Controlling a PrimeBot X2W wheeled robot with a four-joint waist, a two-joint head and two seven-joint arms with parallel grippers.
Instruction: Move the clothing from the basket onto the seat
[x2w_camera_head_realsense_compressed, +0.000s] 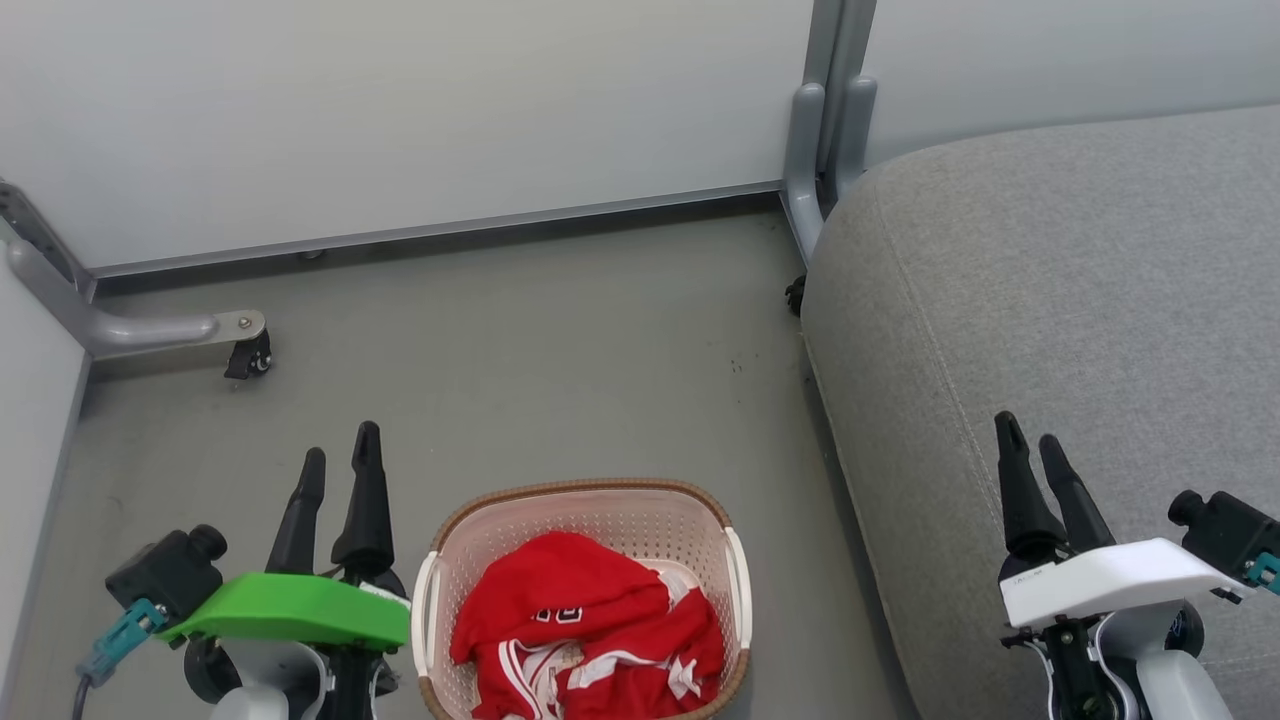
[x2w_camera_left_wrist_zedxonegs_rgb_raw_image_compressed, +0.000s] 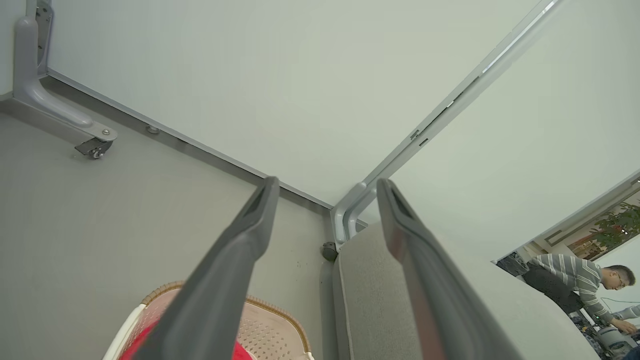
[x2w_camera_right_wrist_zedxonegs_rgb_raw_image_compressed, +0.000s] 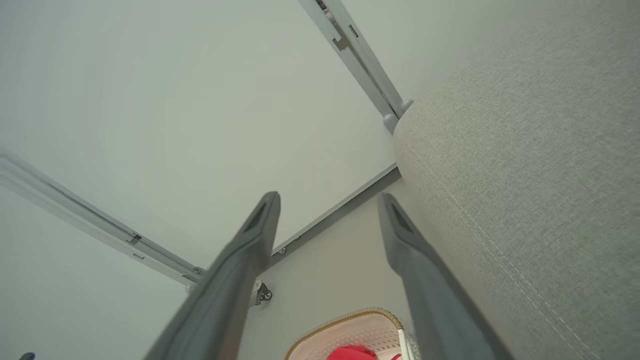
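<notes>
Red clothing with white stripes lies bunched in the cream basket, which stands on the floor at the bottom middle of the head view. The grey seat fills the right side. My left gripper hovers open just left of the basket, nothing between its fingers. Over the seat's front part my right gripper stands open and empty. The left wrist view looks between my left gripper fingers at the basket rim and the seat. The right wrist view has my right gripper, the seat and the basket.
Pale partition walls close the back, with grey castor feet at the left and a grey post beside the seat's corner. Grey floor lies between walls and basket. A person bends over a desk far right in the left wrist view.
</notes>
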